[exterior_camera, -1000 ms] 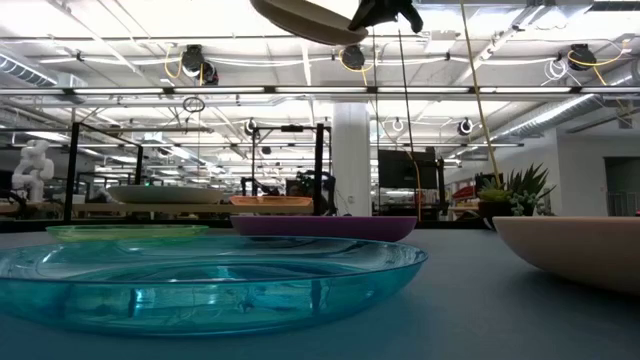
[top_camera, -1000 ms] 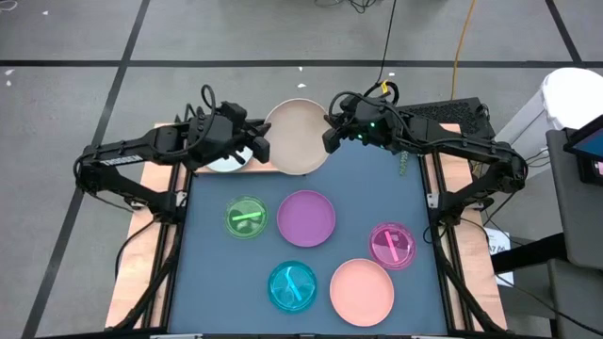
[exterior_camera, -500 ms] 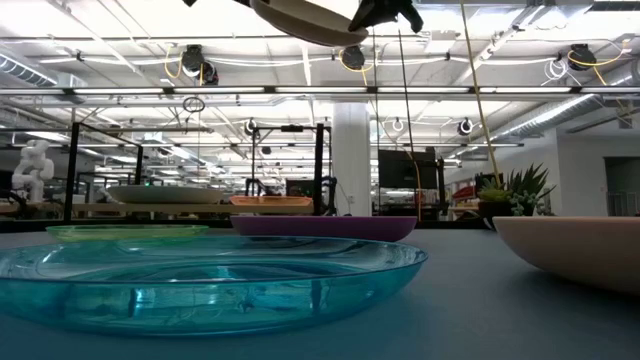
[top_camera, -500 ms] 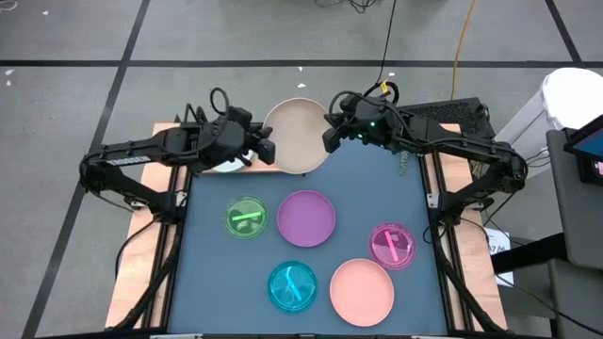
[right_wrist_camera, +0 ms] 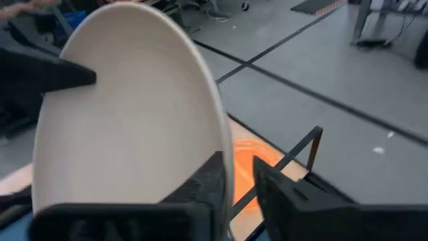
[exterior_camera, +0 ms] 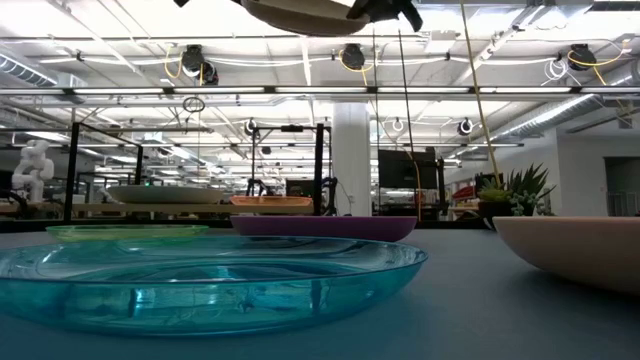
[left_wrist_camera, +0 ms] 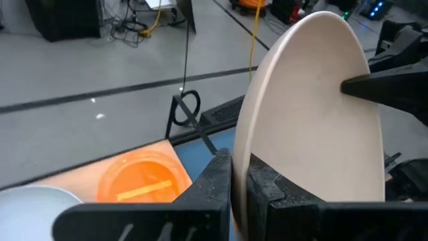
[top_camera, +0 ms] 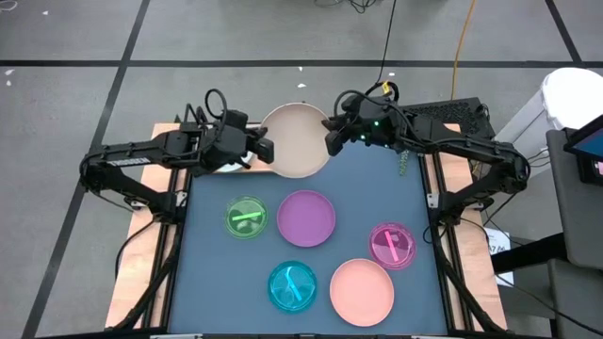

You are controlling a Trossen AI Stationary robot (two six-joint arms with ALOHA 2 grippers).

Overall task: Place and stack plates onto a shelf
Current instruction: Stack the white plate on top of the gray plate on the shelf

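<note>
The cream plate hangs high over the table's far edge between my two grippers, and it also shows at the top of the low view. My left gripper is shut on its left rim. My right gripper is at its right rim, fingers slightly open with the rim between them. On the wooden shelf at the far left rest an orange plate and a white plate. The green, purple, magenta, teal and salmon plates lie on the blue table. My left gripper pinches the cream plate's rim between its two fingers, one on the inner face and one on the underside. The fingers come from the table's left, slanting a little down. The plate is lifted clear of table and shelf, close to level. My right gripper has the opposite rim between its fingers; a gap shows beside one finger, and I cannot tell whether the other touches the plate.
The shelf's thin black upright stands just under the held plate. A dark box and cables lie past the table's far right corner. The plates on the table fill its middle and near half.
My left gripper has moved a little toward the cream plate's left rim and shut on it. The plate stays in the air over the far edge, and in the low view it has come closer to level.
</note>
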